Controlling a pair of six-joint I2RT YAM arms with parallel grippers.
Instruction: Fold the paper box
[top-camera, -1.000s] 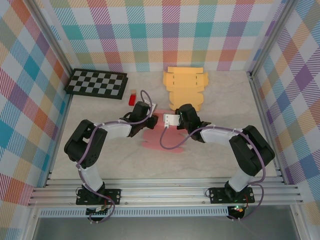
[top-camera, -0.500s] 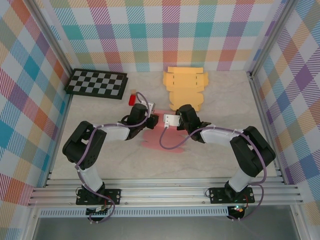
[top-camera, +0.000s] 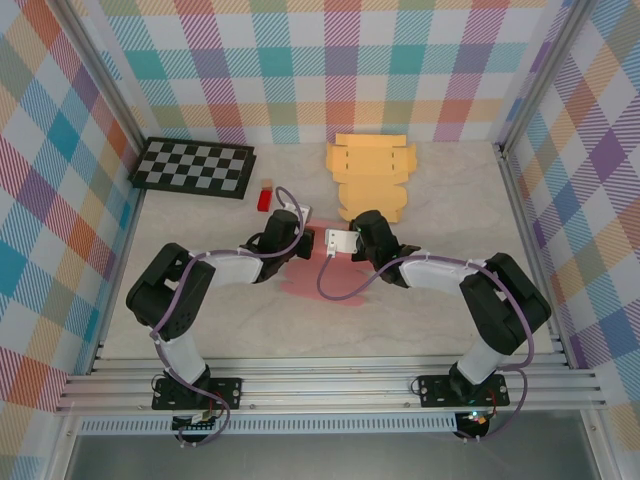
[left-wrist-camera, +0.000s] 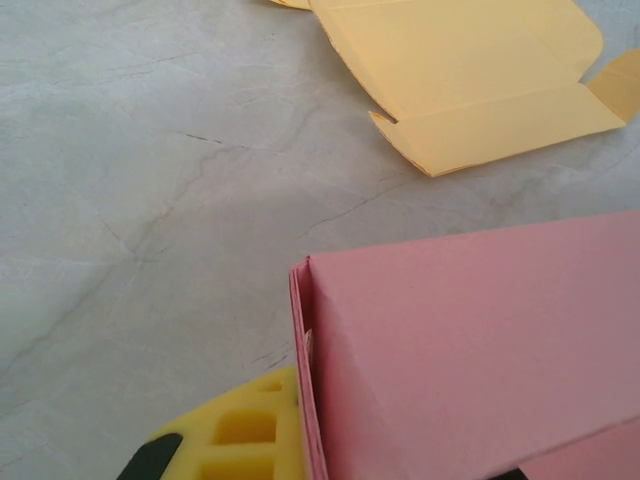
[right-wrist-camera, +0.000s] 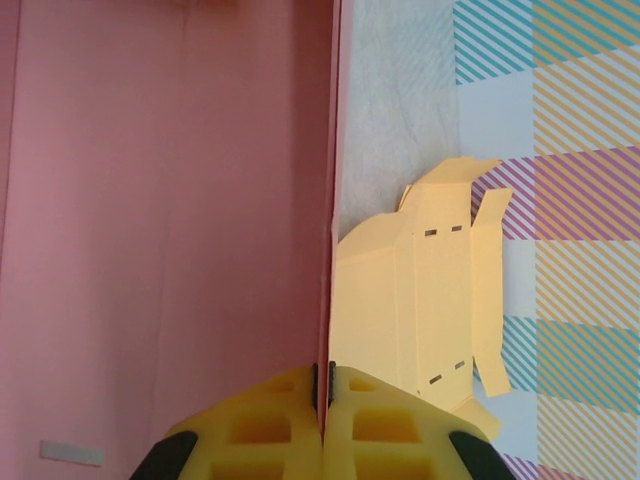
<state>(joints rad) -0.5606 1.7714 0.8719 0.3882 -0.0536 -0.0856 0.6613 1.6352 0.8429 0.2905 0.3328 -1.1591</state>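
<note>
step: mid-fold; both arms meet over the pink paper box (top-camera: 300, 283) at the middle of the table (top-camera: 450, 215), each gripping a raised panel.
left gripper (top-camera: 306, 247): closed; in its wrist view one yellow finger (left-wrist-camera: 235, 440) lies against the outside of an upright pink wall and the other is hidden behind the card, so it reads as a pinch on that wall.
right gripper (right-wrist-camera: 325, 388): fingers pressed together, with the thin edge of a pink panel caught between them.
pink box, material: thin matte card with faint score lines; broad smooth panels, and a doubled edge at the upright corner.
next move: likely calls for one arm to steady its wall while the other swings its panel over along the crease; card this thin could buckle if pulled off the score line.
yellow blank (top-camera: 372, 175): just beyond the pink box, lying flat and unfolded; die-cut card with tabs, small slots and rounded corners.
table surface: pale, stone-like, with fine veins.
far left: a black-and-white checkerboard (top-camera: 195, 166) with a small red block (top-camera: 265, 196) beside it.
</note>
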